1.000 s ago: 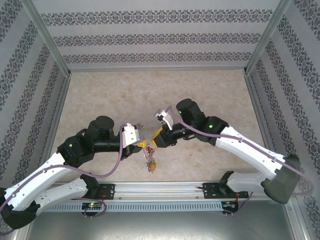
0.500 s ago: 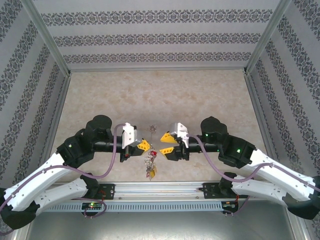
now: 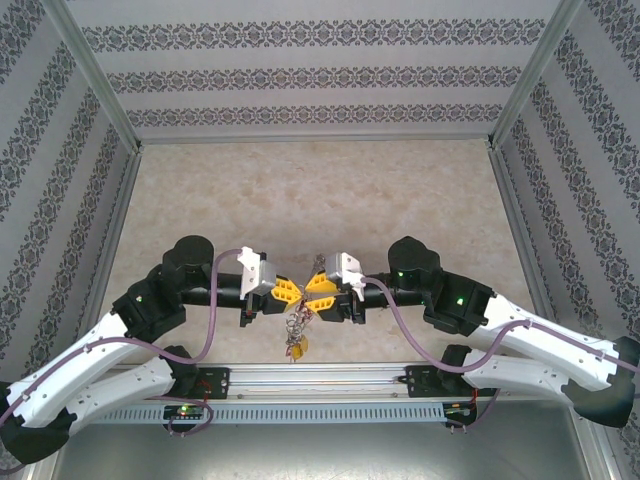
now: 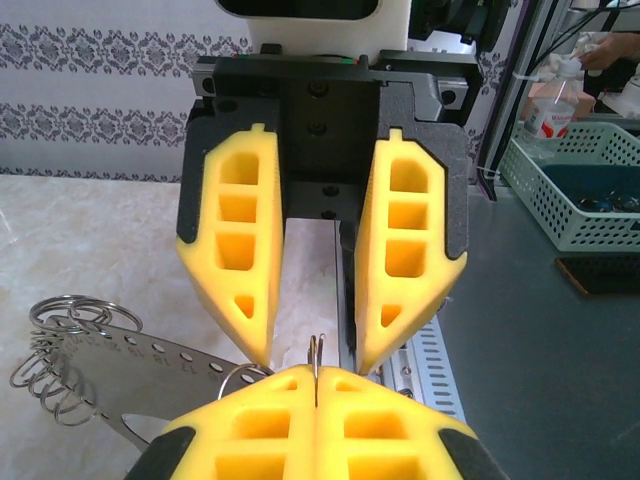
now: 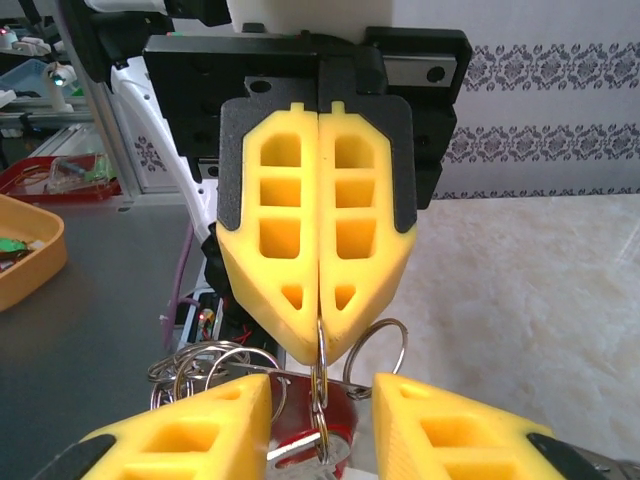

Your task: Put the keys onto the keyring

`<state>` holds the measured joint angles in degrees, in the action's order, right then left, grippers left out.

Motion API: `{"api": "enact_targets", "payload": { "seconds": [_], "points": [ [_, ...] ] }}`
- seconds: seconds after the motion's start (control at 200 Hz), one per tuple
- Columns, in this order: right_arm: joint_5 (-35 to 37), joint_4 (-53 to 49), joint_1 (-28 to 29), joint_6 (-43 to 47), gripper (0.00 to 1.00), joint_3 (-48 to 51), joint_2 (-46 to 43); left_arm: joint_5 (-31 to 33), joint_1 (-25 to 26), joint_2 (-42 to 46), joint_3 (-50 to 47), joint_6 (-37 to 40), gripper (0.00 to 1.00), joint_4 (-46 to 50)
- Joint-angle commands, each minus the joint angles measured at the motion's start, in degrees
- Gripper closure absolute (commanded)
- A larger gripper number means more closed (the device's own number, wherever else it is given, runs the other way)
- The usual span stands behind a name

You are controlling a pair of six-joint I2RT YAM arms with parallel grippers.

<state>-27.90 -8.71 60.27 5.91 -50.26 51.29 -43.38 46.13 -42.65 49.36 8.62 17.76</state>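
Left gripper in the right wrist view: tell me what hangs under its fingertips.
A silvery ring pinched in its shut tips, more rings, a red tag; the right gripper covers the rest.

White-black arms (image 3: 90,365), purple cables (image 3: 211,300), yellow pincer pads (image 4: 240,250).

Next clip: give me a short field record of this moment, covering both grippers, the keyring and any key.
left gripper: shut, pinching a thin metal ring of the keyring
right gripper: open, tip to tip with the left gripper, fingers either side of that ring
keyring: grey holed plate edged with silvery rings
red tag: low between the right gripper's open fingers
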Motion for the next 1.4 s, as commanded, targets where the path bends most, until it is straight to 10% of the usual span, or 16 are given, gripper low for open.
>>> {"api": "enact_targets", "payload": {
  "seconds": [0.0,0.235,0.61,1.399],
  "points": [
    [-0.6,2.3,0.7,0.9,0.71,-0.1,0.5,-1.8,0.7,1.4,-0.6,-1.1,1.0,-6.4],
    [1.7,1.3,1.4,1.9,1.0,-0.5,0.7,-1.1,0.7,2.0,-1.5,-2.0,1.0,-8.1],
    [15.4,-15.5,1.7,7.9,1.0,-8.1,0.1,15.6,2.0,1.2,5.9,3.9,0.8,11.7],
    [15.5,-27.7,1.9,8.4,1.0,-19.0,8.9,16.5,5.3,-9.1,6.0,4.5,0.72,5.4]
  ]
}}
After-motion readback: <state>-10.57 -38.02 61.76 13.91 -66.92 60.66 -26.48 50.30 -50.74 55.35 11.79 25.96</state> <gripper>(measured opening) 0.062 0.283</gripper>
